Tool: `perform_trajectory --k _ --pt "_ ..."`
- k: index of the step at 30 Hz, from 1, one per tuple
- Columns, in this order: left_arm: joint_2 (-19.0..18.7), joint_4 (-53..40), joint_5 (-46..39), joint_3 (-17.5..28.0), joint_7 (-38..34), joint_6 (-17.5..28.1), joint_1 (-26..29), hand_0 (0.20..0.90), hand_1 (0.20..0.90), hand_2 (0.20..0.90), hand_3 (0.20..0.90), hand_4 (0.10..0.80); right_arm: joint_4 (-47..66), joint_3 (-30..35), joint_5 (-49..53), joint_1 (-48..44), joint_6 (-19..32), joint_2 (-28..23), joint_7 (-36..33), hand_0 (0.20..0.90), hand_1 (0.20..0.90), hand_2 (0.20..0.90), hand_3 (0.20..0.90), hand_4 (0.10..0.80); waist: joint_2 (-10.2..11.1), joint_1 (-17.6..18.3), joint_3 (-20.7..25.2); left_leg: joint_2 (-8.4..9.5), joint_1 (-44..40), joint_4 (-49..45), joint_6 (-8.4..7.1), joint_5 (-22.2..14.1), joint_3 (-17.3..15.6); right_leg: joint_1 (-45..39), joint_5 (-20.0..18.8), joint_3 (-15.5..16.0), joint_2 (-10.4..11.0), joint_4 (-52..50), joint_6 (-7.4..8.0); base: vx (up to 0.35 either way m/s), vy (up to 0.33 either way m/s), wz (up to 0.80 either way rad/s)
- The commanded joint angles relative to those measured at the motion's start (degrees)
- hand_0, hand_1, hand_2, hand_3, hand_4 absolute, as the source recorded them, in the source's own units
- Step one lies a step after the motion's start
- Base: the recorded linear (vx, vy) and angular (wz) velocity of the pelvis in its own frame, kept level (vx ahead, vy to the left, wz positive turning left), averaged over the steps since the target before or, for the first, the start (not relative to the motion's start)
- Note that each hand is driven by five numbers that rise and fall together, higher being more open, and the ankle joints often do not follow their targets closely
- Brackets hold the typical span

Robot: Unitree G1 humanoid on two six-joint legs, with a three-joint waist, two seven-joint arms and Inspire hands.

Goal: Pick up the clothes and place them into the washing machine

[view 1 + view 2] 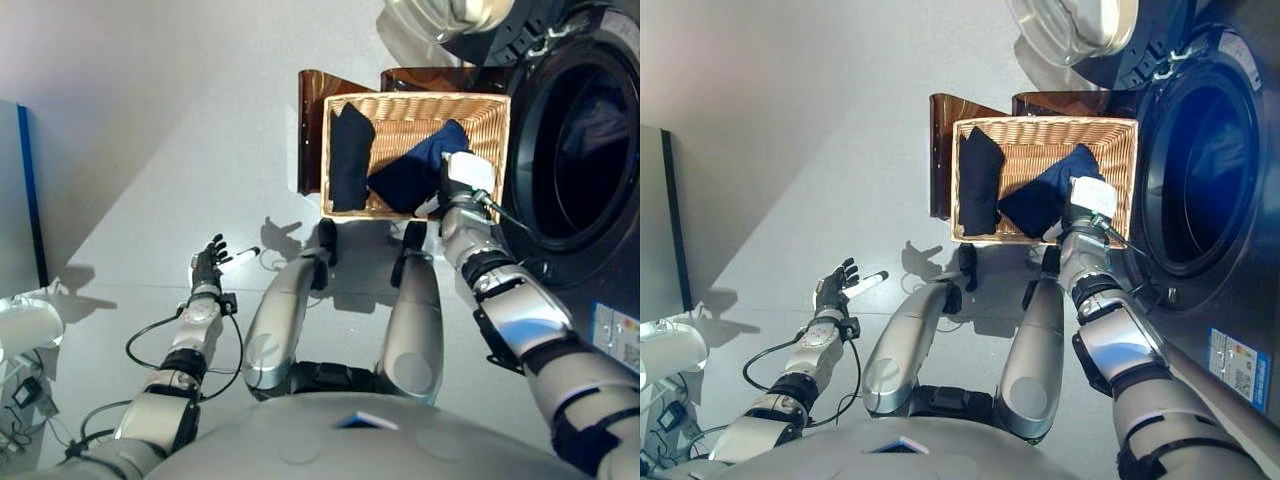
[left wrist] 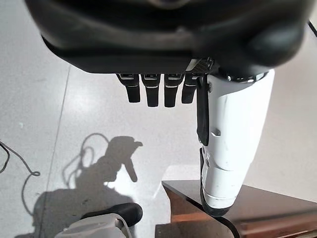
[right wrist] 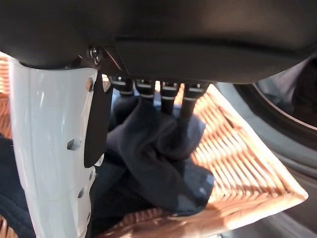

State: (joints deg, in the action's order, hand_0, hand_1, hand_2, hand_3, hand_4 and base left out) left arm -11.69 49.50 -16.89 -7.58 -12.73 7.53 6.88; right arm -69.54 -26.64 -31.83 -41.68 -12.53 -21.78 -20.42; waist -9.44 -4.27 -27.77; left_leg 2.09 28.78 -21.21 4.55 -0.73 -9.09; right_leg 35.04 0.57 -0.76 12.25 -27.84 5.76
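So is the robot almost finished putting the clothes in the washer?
Not yet, it is near the start. The washing machine door is open, and something dim may lie inside, too dark to tell. The right hand has its fingers dug into the navy cloth in the wicker basket. The black cloth also waits there. The left hand hangs open over the floor.

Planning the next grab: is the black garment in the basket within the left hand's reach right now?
Probably not. The left hand hangs open over bare floor, well short of the basket; the black garment lies inside it.
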Motion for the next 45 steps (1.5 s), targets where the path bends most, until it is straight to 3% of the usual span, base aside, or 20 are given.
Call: perform_trajectory --k 1,5,6,20,27,35,36,37,38,45 --pt "-4.9 -2.8 -0.9 0.5 -3.2 3.0 -3.0 0.900 0.900 0.900 0.900 0.800 -0.7 -0.1 0.3 -3.4 -0.3 -2.1 -3.6 0.900 0.900 0.900 0.900 0.800 -0.5 -1.1 2.6 0.38 5.5 -0.2 -4.66 1.8 1.1 0.8 -0.8 -0.7 1.1 -0.7 -0.98 0.000 0.000 0.00" --pt "-5.0 -3.1 -0.7 0.3 -3.3 2.9 -3.0 0.900 0.900 0.900 0.900 0.800 -1.3 -0.3 0.2 -4.1 -0.5 -2.6 -3.8 0.900 0.900 0.900 0.900 0.800 -0.7 -1.1 3.0 0.53 5.7 0.0 -4.59 1.8 1.0 1.3 -0.8 -0.9 1.1 -0.8 -0.96 0.018 0.002 -0.01" --pt "-5.2 -3.7 -0.8 0.1 -3.2 3.0 -3.3 0.900 0.900 0.900 0.900 0.800 -1.9 0.2 0.5 -4.4 -0.7 -3.3 -3.9 0.900 0.900 0.900 0.900 0.800 -0.9 -1.1 3.1 0.84 5.4 -0.6 -4.91 0.1 1.3 1.1 0.9 -1.2 1.4 -1.8 -0.67 0.073 0.000 -0.03" --pt "-5.2 -5.2 -1.0 -1.3 -2.1 3.0 -4.4 0.900 0.900 0.900 0.900 0.800 -5.9 2.2 5.7 -6.3 0.7 -3.1 -3.9 0.900 0.900 0.900 0.900 0.800 -3.3 -2.2 3.7 1.37 7.5 -2.1 -4.69 0.0 1.2 3.3 2.1 -1.6 2.0 -4.5 -0.69 0.002 -0.001 0.00" --pt "-6.5 -9.2 -1.6 -2.8 -1.4 3.2 -5.3 0.900 0.900 0.900 0.900 0.800 -9.0 3.7 7.7 -7.3 1.0 -5.3 -3.1 0.900 0.900 0.900 0.900 0.800 -4.3 -3.1 2.9 1.82 13.5 -11.3 -4.56 -2.2 1.6 8.5 5.9 -2.4 2.5 -14.8 -1.78 -0.031 -0.015 0.21" --pt "-7.2 -10.1 -1.3 -3.2 -1.1 3.1 -5.9 0.900 0.900 0.900 0.900 0.800 -10.4 3.5 7.8 -6.5 1.1 -5.1 -2.7 0.900 0.900 0.900 0.900 0.800 -4.3 -4.0 3.4 1.87 14.4 -12.1 -4.16 -3.1 1.0 10.7 6.7 -2.9 2.7 -16.4 -1.81 0.006 0.006 0.02" --pt "-7.1 -10.3 -1.3 -3.2 -1.1 3.1 -5.9 0.900 0.900 0.900 0.900 0.800 -10.8 3.5 7.7 -6.3 1.0 -5.1 -2.6 0.763 0.763 0.763 0.763 0.702 -4.4 -4.1 3.5 1.92 14.4 -12.0 -4.07 -3.2 1.0 10.7 6.8 -3.0 2.8 -16.3 -1.81 0.013 0.022 -0.09" --pt "-7.1 -10.3 -1.3 -3.2 -1.1 3.1 -5.9 0.900 0.900 0.900 0.900 0.800 -10.8 3.5 7.7 -6.3 1.0 -5.1 -2.6 0.392 0.392 0.392 0.392 0.437 -4.4 -4.1 3.5 1.92 14.4 -12.0 -4.07 -3.2 1.0 10.7 6.8 -3.0 2.8 -16.3 -1.81 0.017 0.025 0.21" --pt "-7.1 -10.5 -1.3 -3.4 -1.0 3.1 -5.9 0.900 0.900 0.900 0.900 0.800 -11.2 3.5 7.6 -6.2 1.0 -5.3 -2.4 0.200 0.200 0.200 0.200 0.300 -4.4 -4.3 3.7 2.07 14.3 -11.9 -4.03 -3.2 0.9 10.7 6.8 -3.0 2.9 -16.4 -1.76 0.015 0.025 0.38" --pt "-7.0 -10.6 -1.0 -3.8 -0.4 3.0 -6.3 0.900 0.900 0.900 0.900 0.800 -12.2 3.7 7.0 -6.1 0.8 -5.6 -1.7 0.200 0.200 0.200 0.200 0.300 -4.5 -4.8 4.8 2.27 13.9 -11.4 -3.76 -3.5 0.7 10.5 6.9 -3.1 3.1 -16.3 -1.59 0.017 0.018 0.02"
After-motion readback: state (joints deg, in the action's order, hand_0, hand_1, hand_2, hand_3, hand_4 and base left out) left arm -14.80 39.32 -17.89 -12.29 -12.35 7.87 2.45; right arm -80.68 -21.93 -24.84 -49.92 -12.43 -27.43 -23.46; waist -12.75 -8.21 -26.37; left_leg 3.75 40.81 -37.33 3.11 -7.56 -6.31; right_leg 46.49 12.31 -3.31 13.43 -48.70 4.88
